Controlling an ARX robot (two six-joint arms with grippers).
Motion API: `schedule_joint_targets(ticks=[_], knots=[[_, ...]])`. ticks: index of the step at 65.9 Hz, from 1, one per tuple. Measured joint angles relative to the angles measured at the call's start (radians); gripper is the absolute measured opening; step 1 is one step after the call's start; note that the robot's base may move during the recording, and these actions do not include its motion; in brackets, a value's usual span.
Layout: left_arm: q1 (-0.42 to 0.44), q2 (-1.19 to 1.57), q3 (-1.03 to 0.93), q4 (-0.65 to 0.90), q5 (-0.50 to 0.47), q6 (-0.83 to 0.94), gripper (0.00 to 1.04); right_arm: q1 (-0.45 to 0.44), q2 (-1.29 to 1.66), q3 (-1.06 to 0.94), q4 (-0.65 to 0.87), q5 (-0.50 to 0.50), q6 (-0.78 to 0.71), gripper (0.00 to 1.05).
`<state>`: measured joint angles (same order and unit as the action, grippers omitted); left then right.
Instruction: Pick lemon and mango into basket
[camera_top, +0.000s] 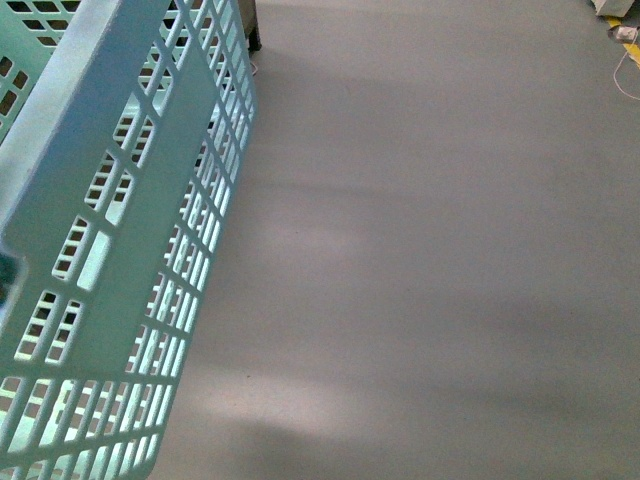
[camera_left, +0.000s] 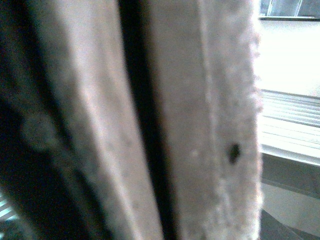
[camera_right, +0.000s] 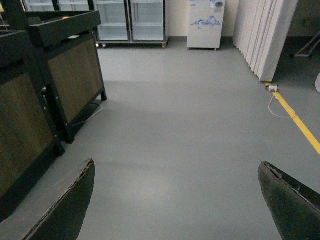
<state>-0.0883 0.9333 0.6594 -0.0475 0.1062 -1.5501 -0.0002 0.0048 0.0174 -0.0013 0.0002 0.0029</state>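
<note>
The light aqua basket (camera_top: 120, 260) hangs tilted at the left of the front view, its slotted wall close to the camera, above the grey floor. My left gripper is shut on the basket; in the left wrist view a blurred brownish surface (camera_left: 200, 125) fills most of the frame, very close, and the fingers cannot be made out. My right gripper (camera_right: 177, 200) is open and empty, its two dark fingertips (camera_right: 65, 205) wide apart over bare floor. No lemon or mango shows in any view. Neither arm shows in the front view.
Dark wood-panelled display stands (camera_right: 45, 80) line one side of the floor in the right wrist view. Glass-door fridges (camera_right: 130, 20), a white cabinet (camera_right: 205, 22) and a curtain (camera_right: 267, 35) stand beyond. A yellow floor line (camera_right: 300, 125) and a cable (camera_right: 275, 107) lie there.
</note>
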Motion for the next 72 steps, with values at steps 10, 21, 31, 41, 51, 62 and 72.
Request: schedule_joint_targets(ticks=[10, 21, 31, 41, 51, 62, 72], knots=[[0.000, 0.000, 0.000, 0.000, 0.000, 0.000, 0.28, 0.000, 0.000, 0.000, 0.000, 0.000, 0.000, 0.96], [0.000, 0.000, 0.000, 0.000, 0.000, 0.000, 0.28, 0.000, 0.000, 0.000, 0.000, 0.001, 0.000, 0.96], [0.000, 0.000, 0.000, 0.000, 0.000, 0.000, 0.28, 0.000, 0.000, 0.000, 0.000, 0.000, 0.000, 0.96], [0.000, 0.000, 0.000, 0.000, 0.000, 0.000, 0.28, 0.000, 0.000, 0.000, 0.000, 0.000, 0.000, 0.96], [0.000, 0.000, 0.000, 0.000, 0.000, 0.000, 0.28, 0.000, 0.000, 0.000, 0.000, 0.000, 0.000, 0.96], [0.000, 0.000, 0.000, 0.000, 0.000, 0.000, 0.28, 0.000, 0.000, 0.000, 0.000, 0.000, 0.000, 0.96], [0.000, 0.000, 0.001, 0.000, 0.000, 0.000, 0.28, 0.000, 0.000, 0.000, 0.000, 0.000, 0.000, 0.96]])
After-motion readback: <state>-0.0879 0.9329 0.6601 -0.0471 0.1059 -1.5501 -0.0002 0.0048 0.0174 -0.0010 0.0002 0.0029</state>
